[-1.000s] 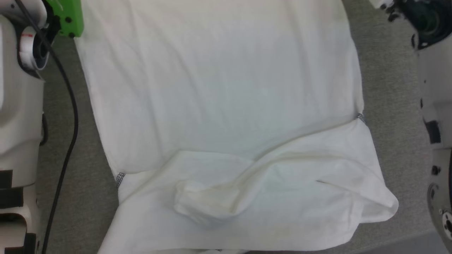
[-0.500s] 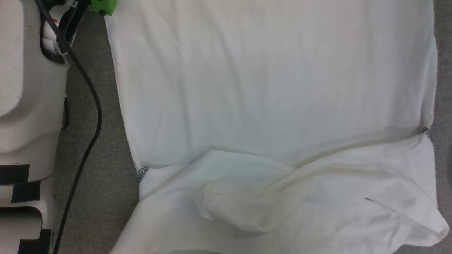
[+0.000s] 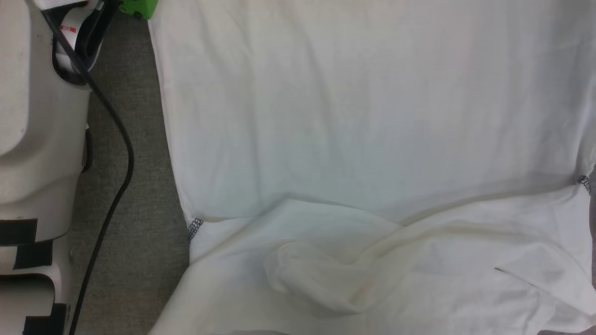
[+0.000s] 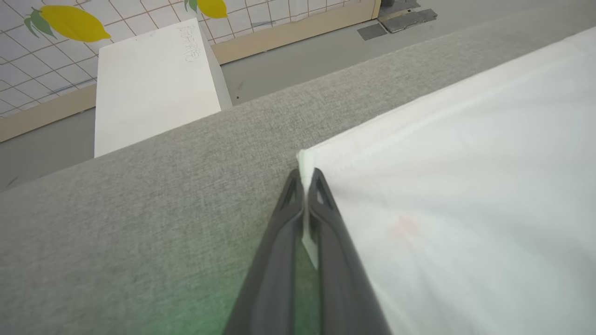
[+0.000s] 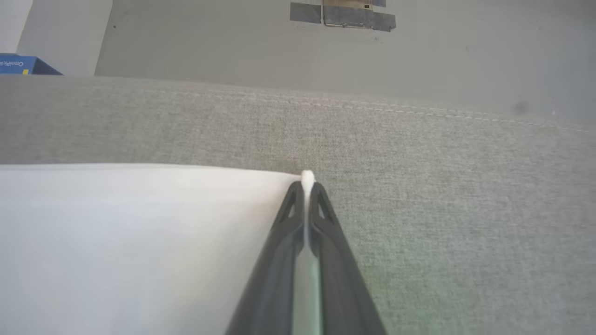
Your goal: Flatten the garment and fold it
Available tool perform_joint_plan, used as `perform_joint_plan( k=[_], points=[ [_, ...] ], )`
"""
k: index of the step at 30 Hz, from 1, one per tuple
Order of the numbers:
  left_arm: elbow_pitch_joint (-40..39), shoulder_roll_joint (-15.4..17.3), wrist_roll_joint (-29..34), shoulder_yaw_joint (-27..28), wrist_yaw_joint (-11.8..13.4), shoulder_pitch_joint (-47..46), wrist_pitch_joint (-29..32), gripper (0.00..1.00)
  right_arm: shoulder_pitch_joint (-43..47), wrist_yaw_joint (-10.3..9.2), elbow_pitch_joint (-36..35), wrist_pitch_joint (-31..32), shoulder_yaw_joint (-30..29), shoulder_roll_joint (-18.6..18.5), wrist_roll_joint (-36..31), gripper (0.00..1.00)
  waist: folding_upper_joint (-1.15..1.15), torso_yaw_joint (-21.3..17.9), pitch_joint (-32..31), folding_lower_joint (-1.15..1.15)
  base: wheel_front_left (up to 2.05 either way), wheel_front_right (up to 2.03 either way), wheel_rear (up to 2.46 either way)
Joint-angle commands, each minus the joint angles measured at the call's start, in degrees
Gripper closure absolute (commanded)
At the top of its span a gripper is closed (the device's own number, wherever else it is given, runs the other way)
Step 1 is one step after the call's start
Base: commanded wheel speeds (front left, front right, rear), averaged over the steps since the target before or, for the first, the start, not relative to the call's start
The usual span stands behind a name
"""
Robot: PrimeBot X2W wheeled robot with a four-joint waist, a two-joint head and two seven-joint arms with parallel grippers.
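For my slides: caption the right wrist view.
Right gripper shut on a corner of the garment, which lies on the grey surface.

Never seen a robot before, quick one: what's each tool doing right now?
Left tool: closed, pinching a corner of the shirt.
Right tool: closed, pinching another corner of it.

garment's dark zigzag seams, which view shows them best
The head view: both dark zigzag seams sit at the garment's side edges. The wrist views show plain corners pinched by the left gripper and right gripper.
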Motion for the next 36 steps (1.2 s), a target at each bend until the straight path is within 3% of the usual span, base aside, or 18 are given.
perform_joint_plan(
  k=[1, 8, 19, 24, 28, 36],
  points=[
    [0.9, 0.8, 0.6, 0.1, 0.5, 0.7, -0.9, 1.0, 2.3, -0.1, -0.4, -1.5, 0.3, -0.1, 0.4, 1.0, 0.0, -0.6, -0.8, 0.0, 0.0, 0.0, 0.0],
    [3.3, 2.0, 3.7, -0.1, 0.4, -1.1, -11.4, 1.0, 4.8, -0.1, -3.2, -13.1, 4.4, -1.1, 4.2, 1.0, 0.0, -2.3, -3.9, 0.0, 0.0, 0.0, 0.0],
    [9.5, 1.8, 6.3, 0.4, 2.5, -2.3, -27.0, 1.0, 8.3, -0.1, -3.2, -28.7, 11.3, -5.3, 9.3, 1.0, 0.0, -3.0, -11.2, 0.0, 0.0, 0.0, 0.0],
    [10.5, 1.3, 4.9, 0.5, 2.2, 1.0, -30.6, 1.0, 12.3, -0.1, -3.7, -31.8, 14.8, -7.3, 13.0, 1.0, 0.0, -2.4, -15.8, 0.0, 0.0, 0.0, 0.0],
    [8.8, 1.2, 2.1, 0.8, 0.6, 6.1, -32.7, 1.0, 18.1, -0.1, -6.8, -32.5, 17.8, -9.1, 18.1, 1.0, 0.0, -1.9, -19.8, 0.0, 0.0, 0.0, 0.0],
    [-1.0, 3.0, -2.8, 1.0, 0.0, 23.7, -31.7, 1.0, 37.3, -0.1, -21.5, -29.2, 21.6, -13.3, 27.2, 1.0, 0.0, -1.4, -27.9, 0.0, 0.0, 0.0, 0.0]
  ],
)
